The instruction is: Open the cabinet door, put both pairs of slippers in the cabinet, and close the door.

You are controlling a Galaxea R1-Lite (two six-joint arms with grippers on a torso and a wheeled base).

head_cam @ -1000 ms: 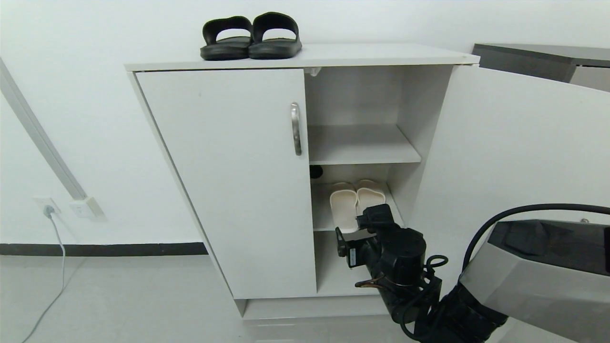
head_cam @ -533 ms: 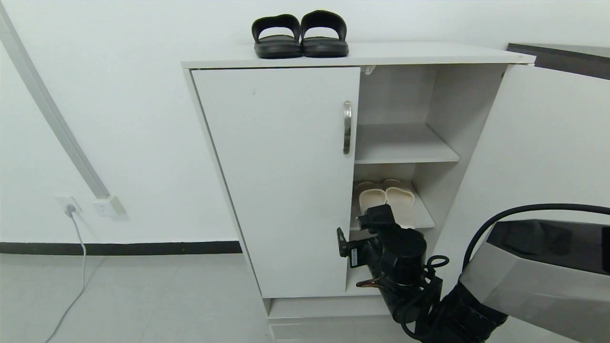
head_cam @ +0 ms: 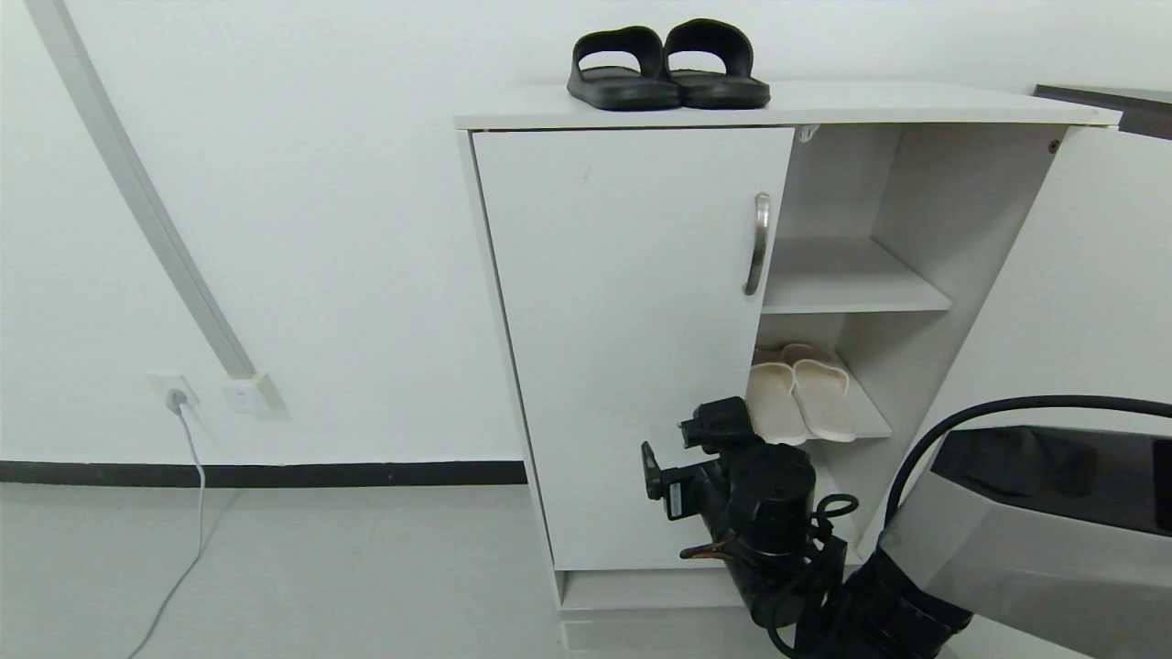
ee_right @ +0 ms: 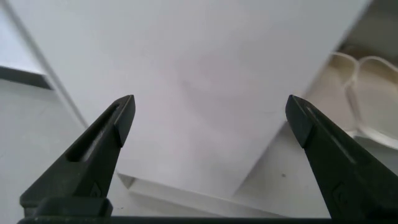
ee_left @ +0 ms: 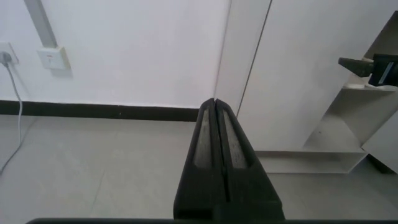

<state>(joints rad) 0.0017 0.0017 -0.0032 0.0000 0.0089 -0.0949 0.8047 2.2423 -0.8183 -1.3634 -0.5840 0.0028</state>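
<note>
A white cabinet (head_cam: 632, 348) stands against the wall, its left door shut and its right door (head_cam: 1090, 275) swung wide open. A pair of black slippers (head_cam: 668, 69) rests on the cabinet top. A pair of cream slippers (head_cam: 801, 394) lies on the lower shelf inside, also visible in the right wrist view (ee_right: 367, 93). My right gripper (head_cam: 719, 421) is low in front of the shut door's inner edge, open (ee_right: 211, 109) and holding nothing. My left gripper (ee_left: 215, 102) is shut and empty, held well above the floor in front of the cabinet's left side.
A metal handle (head_cam: 756, 243) runs down the shut door's edge. A wall socket (head_cam: 169, 398) with a hanging cable and a slanted conduit (head_cam: 137, 192) are on the wall at left. Bare grey floor (head_cam: 275, 567) spreads left of the cabinet.
The whole head view has shifted, so the camera moved: the cabinet now sits further right in the picture. My right gripper now faces the shut door's lower edge instead of the open compartment.
</note>
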